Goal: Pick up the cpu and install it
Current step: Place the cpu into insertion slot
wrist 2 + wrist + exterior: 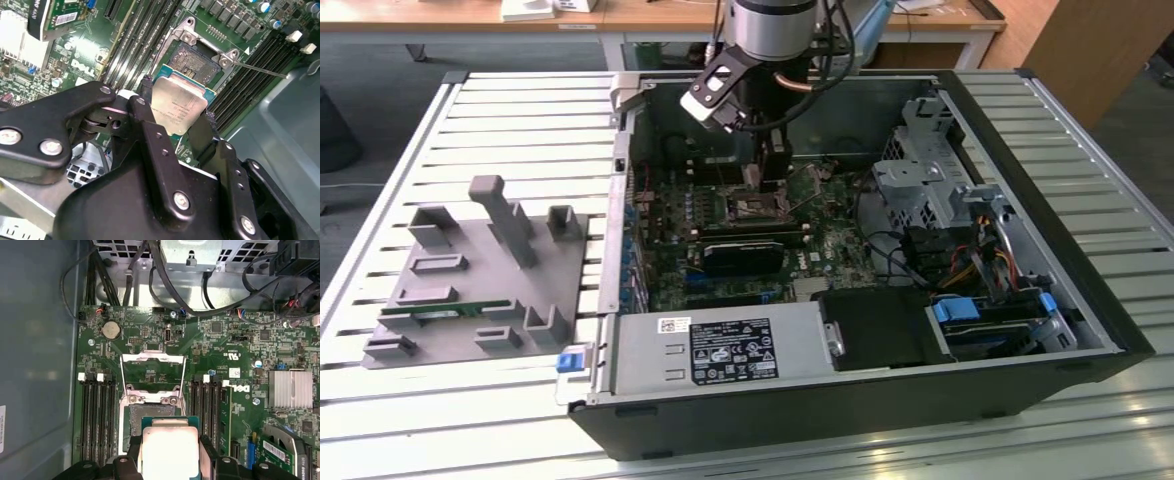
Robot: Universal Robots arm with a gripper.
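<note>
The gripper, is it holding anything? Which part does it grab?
Yes. The gripper holds the cpu, pinched by two opposite edges, near the open socket.

We see the cpu topped with silver metal, smooth with a dull sheen, on a thin green edge. The gripper is matt black, its screw heads bright metal. The motherboard looks glossy green, and its socket frame is bare shiny metal. The fixture looks like matt grey plastic. The table is pale ribbed metal.
</note>
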